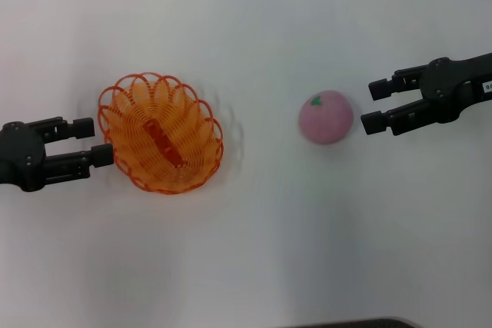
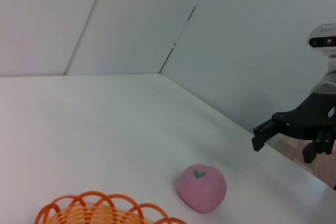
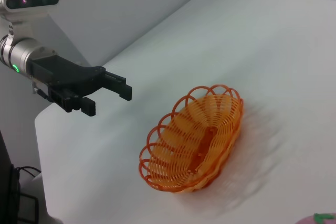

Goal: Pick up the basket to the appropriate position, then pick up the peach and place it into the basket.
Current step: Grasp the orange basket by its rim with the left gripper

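The orange wire basket (image 1: 161,132) sits on the white table, left of centre. My left gripper (image 1: 96,140) is open and empty, just left of the basket's rim, with its fingers pointing at it. The pink peach (image 1: 326,116) with a green leaf mark lies right of centre. My right gripper (image 1: 373,105) is open and empty, just right of the peach and apart from it. The left wrist view shows the peach (image 2: 202,187), the basket's rim (image 2: 100,208) and the right gripper (image 2: 282,144). The right wrist view shows the basket (image 3: 197,140) and the left gripper (image 3: 109,100).
The white table (image 1: 254,251) reaches all around both objects. A dark edge (image 1: 346,323) shows at the near side. In the left wrist view the table edge (image 2: 294,169) runs under the right gripper. Grey walls stand behind.
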Controlling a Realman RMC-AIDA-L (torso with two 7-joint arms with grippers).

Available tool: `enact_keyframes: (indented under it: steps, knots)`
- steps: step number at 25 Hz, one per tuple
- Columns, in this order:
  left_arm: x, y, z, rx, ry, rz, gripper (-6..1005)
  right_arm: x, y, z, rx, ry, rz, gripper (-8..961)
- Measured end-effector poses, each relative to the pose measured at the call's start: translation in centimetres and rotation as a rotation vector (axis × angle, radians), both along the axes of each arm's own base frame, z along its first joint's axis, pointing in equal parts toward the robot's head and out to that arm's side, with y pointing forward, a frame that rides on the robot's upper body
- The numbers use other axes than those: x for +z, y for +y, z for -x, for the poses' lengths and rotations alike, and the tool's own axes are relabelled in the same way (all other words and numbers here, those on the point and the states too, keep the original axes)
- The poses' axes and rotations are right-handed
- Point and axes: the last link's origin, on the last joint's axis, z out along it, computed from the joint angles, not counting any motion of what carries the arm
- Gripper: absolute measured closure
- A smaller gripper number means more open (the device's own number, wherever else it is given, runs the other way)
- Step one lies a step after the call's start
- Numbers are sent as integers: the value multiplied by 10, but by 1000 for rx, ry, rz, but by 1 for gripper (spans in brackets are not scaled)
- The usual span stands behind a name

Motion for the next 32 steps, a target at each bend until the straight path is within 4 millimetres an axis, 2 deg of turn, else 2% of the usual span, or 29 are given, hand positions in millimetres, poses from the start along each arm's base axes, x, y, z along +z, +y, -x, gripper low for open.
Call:
enact_keyframes:
  steps: [25, 32]
  knots:
    - [0, 0, 0, 3, -1, 1, 239, -1, 0, 1, 4, 3, 4, 11]
    - [7, 7, -3, 69, -42, 2, 240, -1, 0, 1, 3, 3, 4, 12]
